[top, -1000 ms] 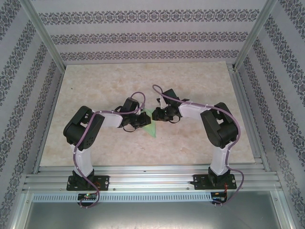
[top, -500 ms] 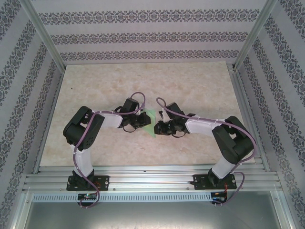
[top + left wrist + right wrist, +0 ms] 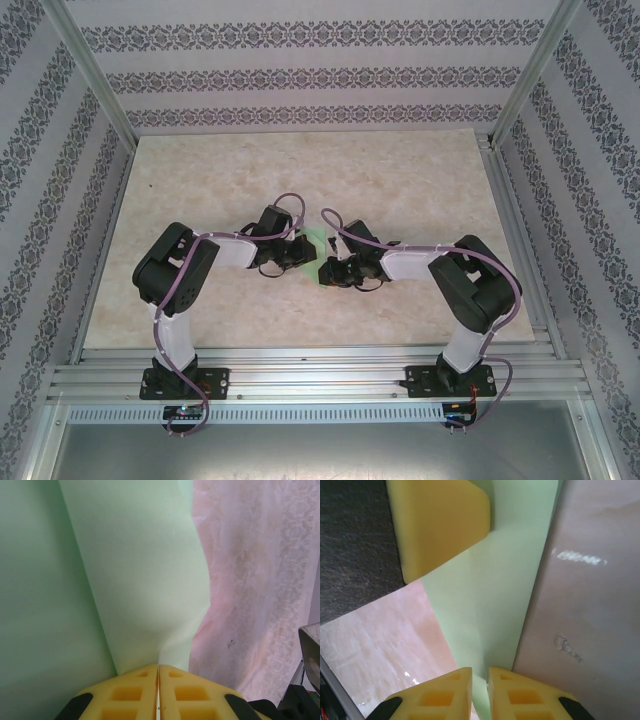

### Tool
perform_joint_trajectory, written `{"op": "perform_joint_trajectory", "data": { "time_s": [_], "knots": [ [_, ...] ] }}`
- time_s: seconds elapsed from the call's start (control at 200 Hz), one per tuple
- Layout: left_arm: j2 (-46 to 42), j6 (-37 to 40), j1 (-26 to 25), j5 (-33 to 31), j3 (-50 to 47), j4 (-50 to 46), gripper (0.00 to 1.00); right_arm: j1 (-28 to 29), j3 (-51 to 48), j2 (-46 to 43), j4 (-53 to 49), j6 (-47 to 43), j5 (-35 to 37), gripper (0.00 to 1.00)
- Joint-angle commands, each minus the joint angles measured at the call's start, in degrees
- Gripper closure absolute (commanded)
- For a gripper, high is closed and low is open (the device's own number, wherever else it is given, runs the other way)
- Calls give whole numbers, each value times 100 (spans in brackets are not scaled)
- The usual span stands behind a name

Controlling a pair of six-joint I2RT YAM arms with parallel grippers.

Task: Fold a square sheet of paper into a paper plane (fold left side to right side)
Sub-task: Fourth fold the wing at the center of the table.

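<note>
The light green paper plane (image 3: pixel 317 243) is a folded, creased piece held by my left gripper at the table's middle. My left gripper (image 3: pixel 302 250) is shut on it; in the left wrist view the yellow fingertips (image 3: pixel 135 680) meet on the paper plane's (image 3: pixel 140 570) edge, at the left gripper (image 3: pixel 158 667). My right gripper (image 3: pixel 326 270) comes in from the right and nearer. In the right wrist view the right gripper (image 3: pixel 479 677) stands with a narrow gap between its pads, around a strip of the paper plane (image 3: pixel 490 595). The left gripper's yellow finger (image 3: pixel 440 520) lies on the paper's far end.
The beige marble-patterned table (image 3: pixel 400 180) stretches around the paper. Aluminium frame rails (image 3: pixel 300 365) run along the near edge, and patterned walls close in the back and sides. Purple cables loop over both arms.
The right arm has swung toward the near side, its gripper closing in on the paper's near right edge. The paper shows less. The left arm has barely moved.
</note>
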Motion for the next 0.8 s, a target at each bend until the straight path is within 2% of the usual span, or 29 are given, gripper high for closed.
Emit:
{"op": "perform_joint_trajectory", "data": {
  "time_s": [0.0,0.43,0.59,0.794],
  "knots": [
    [201,227,-42,-549,-177,-512,89,117,-10,109,-73,9,-37,84],
    [246,267,-9,-586,-146,-568,89,328,-95,-227,-783,-343,-15,89],
    [259,239,-4,-550,-150,-526,89,395,-48,-518,-883,-389,164,83],
    [238,227,-4,-502,-168,-481,89,381,10,-670,-620,-314,262,81]
  ]
}}
